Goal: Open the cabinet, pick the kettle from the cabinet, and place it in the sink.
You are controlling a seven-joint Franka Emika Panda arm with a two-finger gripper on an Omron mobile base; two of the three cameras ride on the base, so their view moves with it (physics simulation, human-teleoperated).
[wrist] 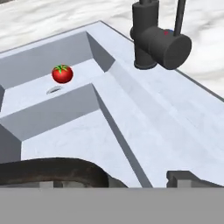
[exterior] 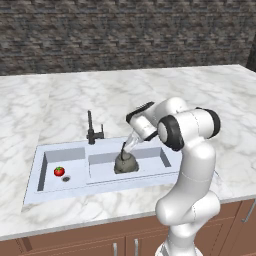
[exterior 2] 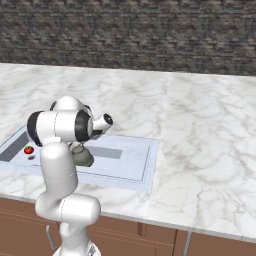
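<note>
- Right now my gripper (exterior: 126, 149) sits low over the wider basin, jaws spread wide, not gripping anything.
- Kettle (exterior: 126, 162) is directly under my fingers, standing upright on the floor of the wider basin of the sink (exterior: 35, 170). Can't tell from base views if a fingertip touches its loop handle.
- Hand view: dark curved kettle handle (wrist: 57, 168) runs along the bottom edge, one finger tip (wrist: 186, 178) at bottom right, apart from it.
- From right base cam the kettle (exterior 2: 82, 156) is partly hidden behind my upper arm, w/ sink rim (exterior 2: 150, 165) to its right.
- Tomato (exterior: 59, 171) lies in the small basin, just beside the drain hole; same in hand view (wrist: 62, 74) and right base view (exterior 2: 29, 149). Divider wall btwn it and the kettle.
- Black faucet (exterior: 92, 130) stands on the back rim of the sink, behind the divider; close up in hand view (wrist: 157, 37).
- Marble counter (exterior: 60, 100) surrounds the sink, dark stone wall (exterior: 125, 30) behind.
- Reddish-brown base cabinet fronts (exterior: 100, 245) w/ silver handles run below the counter edge.
</note>
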